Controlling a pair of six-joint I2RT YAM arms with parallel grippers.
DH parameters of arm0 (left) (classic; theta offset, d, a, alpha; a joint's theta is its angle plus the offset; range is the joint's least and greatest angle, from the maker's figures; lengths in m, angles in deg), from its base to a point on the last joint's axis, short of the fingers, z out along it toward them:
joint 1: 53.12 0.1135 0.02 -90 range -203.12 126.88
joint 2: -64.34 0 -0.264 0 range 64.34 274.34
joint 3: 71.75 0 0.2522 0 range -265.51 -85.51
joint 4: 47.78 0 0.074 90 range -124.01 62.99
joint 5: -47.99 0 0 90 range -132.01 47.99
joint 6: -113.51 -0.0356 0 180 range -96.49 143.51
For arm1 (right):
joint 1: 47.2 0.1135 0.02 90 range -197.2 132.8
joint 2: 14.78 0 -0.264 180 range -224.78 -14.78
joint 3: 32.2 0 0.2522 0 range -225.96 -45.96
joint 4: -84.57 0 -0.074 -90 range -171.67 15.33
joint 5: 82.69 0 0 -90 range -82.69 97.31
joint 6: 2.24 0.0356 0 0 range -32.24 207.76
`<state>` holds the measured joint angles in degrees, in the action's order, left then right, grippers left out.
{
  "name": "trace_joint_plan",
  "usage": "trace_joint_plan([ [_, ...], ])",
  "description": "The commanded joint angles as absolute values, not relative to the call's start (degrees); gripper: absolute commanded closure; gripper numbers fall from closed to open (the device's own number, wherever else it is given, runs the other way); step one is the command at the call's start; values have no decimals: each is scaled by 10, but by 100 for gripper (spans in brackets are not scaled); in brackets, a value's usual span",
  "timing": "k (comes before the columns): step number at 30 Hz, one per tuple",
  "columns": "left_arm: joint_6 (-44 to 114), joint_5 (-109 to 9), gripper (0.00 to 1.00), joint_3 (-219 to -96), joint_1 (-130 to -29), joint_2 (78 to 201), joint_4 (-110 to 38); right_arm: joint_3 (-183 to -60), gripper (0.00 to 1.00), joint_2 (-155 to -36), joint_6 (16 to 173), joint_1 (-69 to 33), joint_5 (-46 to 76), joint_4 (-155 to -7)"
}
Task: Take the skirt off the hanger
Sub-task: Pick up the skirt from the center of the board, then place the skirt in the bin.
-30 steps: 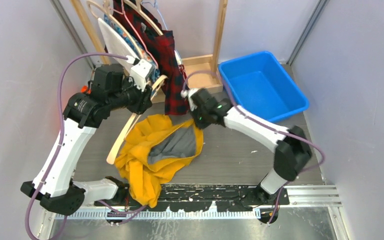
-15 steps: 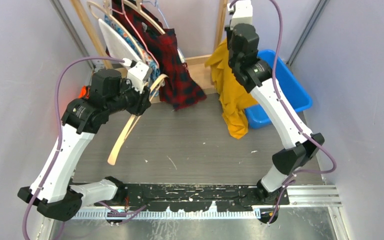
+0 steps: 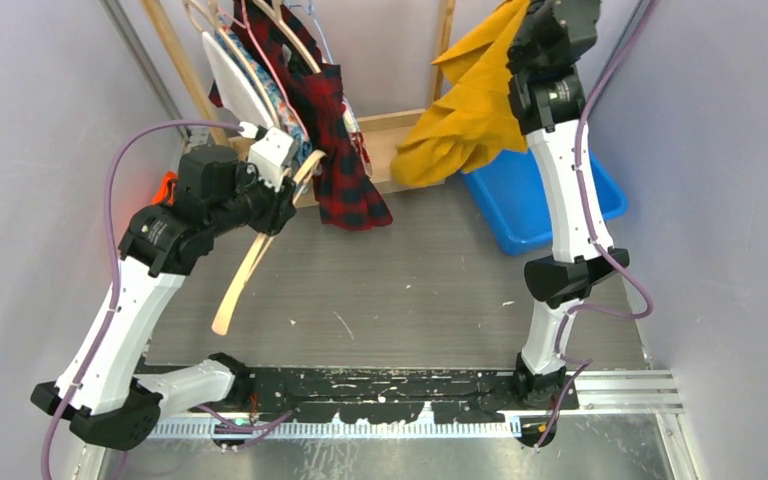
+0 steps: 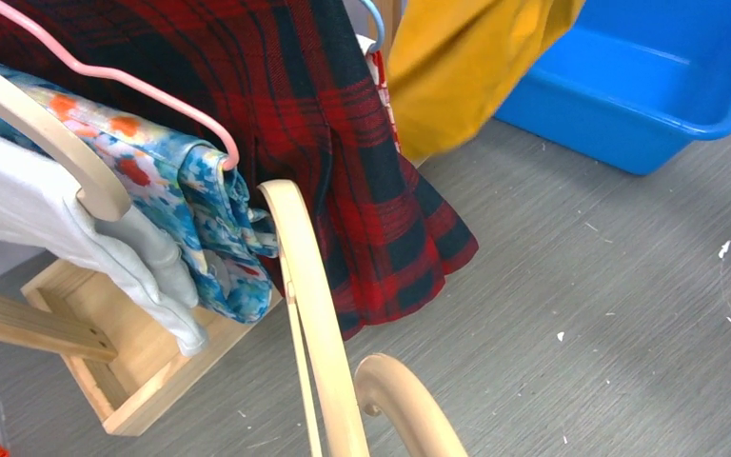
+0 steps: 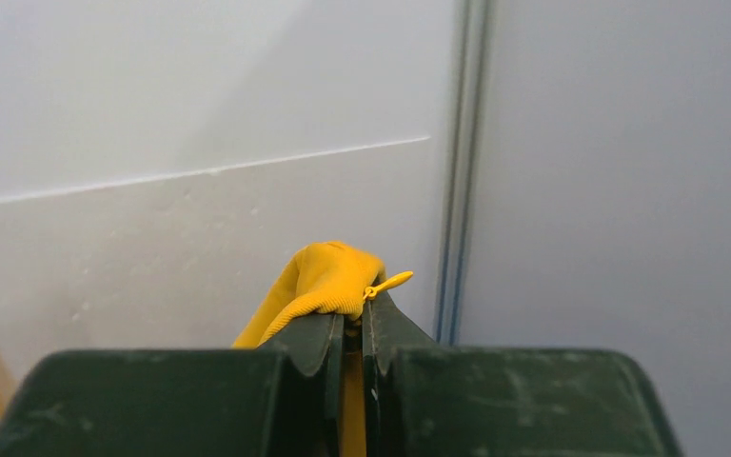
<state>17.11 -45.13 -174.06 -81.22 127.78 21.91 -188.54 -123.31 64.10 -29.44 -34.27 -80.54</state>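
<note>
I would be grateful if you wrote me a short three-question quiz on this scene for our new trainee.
1. True or false: the yellow skirt hangs on the wooden hanger.
2. What does the left gripper hold?
A. the wooden hanger
B. the red plaid garment
C. the blue bin
3. Short answer: which gripper is shut on the skirt?

Key
1. False: the skirt is off the hanger, which is bare.
2. A
3. The right gripper, which pinches the skirt high up.
</note>
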Motion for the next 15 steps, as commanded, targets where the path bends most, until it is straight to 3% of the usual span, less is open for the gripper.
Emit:
trace_joint_plan([
  [1, 170, -420, 100, -1739, -809, 1264, 173, -1952, 99, -1239, 624, -339, -355, -911],
  [9, 168, -412, 100, -1733, -808, 1278, 155, -1912, 99, -1229, 650, -391, -362, -903],
  [15, 166, -421, 100, -1737, -808, 1302, 136, -1749, 99, -1179, 717, -398, -371, -875],
])
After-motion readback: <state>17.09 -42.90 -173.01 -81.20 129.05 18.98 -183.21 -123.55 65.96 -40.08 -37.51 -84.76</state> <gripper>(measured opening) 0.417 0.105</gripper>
